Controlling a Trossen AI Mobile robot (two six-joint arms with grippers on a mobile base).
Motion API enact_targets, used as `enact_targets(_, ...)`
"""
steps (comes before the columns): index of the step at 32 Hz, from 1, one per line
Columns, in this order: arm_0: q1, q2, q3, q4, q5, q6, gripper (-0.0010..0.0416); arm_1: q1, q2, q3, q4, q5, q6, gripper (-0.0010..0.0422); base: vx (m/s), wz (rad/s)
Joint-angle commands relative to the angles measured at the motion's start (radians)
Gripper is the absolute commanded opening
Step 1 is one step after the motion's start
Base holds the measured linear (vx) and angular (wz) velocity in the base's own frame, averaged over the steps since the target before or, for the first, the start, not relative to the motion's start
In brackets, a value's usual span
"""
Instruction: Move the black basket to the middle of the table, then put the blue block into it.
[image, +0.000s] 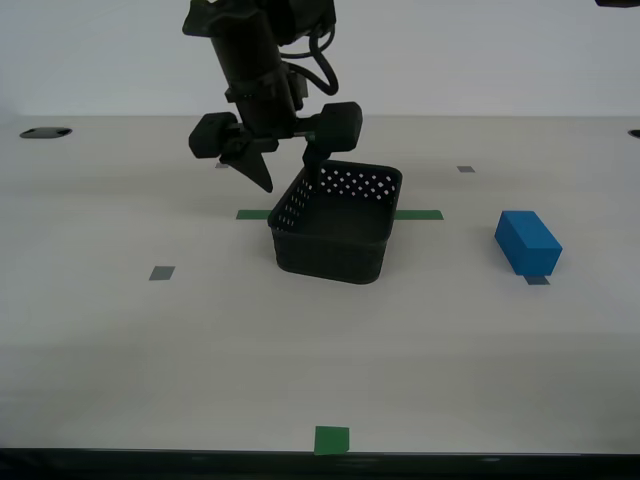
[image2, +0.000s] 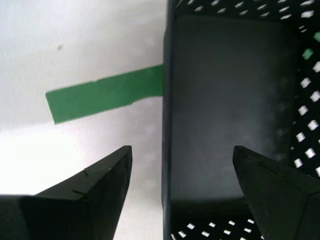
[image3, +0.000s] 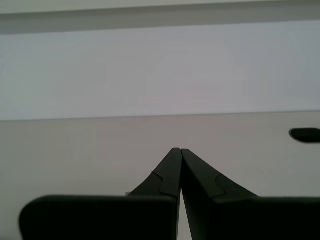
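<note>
The black basket (image: 335, 240) stands on the table (image: 150, 340) near its middle, over the green tape strip (image: 418, 214). My second gripper (image: 292, 182) is open and straddles the basket's wall on the exterior view's left, one finger outside and one inside. In the second wrist view the basket (image2: 225, 100) wall runs between the spread fingers of my second gripper (image2: 182, 150). The blue block (image: 527, 242) lies on the table at the exterior view's right, apart from the basket. My first gripper (image3: 179, 149) is shut and empty, facing across bare table.
A green square (image: 332, 439) marks the front edge. Small grey squares (image: 161, 272) lie on the tabletop. A dark hole (image: 45, 132) is at the far corner on the exterior view's left. The green strip also shows in the second wrist view (image2: 100, 97).
</note>
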Motion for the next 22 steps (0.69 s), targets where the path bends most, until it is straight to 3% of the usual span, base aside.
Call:
enact_targets(1, 0.001, 0.0, 0.01, -0.087, -0.052, 0.012, 0.0001, 0.007, -0.002, 0.06, -0.04, 0.002, 0.052, 0.0294, 0.0, 0.0)
enact_targets(4, 0.001, 0.0, 0.083, -0.315, -0.091, 0.011, 0.0001, 0.011, -0.002, 0.147, -0.062, 0.001, 0.063, 0.0279, 0.0, 0.0)
enact_targets(5, 0.003, 0.0, 0.138, -0.482, -0.092, 0.011, 0.0, 0.014, -0.002, 0.215, -0.061, -0.011, 0.079, 0.0261, 0.0, 0.0)
enact_targets(8, 0.005, 0.0, 0.175, -0.594, -0.123, 0.01, 0.0, 0.019, -0.002, 0.265, -0.065, -0.057, 0.116, 0.0251, 0.0, 0.0)
enact_targets(9, 0.006, 0.0, 0.194, -0.647, -0.145, 0.008, 0.0, 0.025, -0.002, 0.294, -0.082, -0.09, 0.151, 0.0249, 0.0, 0.0)
enact_targets(12, 0.008, 0.0, 0.228, -0.75, -0.206, 0.008, 0.0001, 0.055, -0.002, 0.347, -0.127, -0.165, 0.216, 0.025, 0.0, 0.0)
enact_targets(14, 0.009, 0.0, 0.235, -0.8, -0.232, 0.008, 0.0001, 0.087, -0.002, 0.377, -0.181, -0.187, 0.248, 0.0249, 0.0, 0.0)
enact_targets(22, 0.019, 0.0, 0.229, -0.88, -0.245, -0.015, 0.0002, 0.274, -0.002, 0.397, -0.303, -0.188, 0.309, 0.0249, 0.0, 0.0)
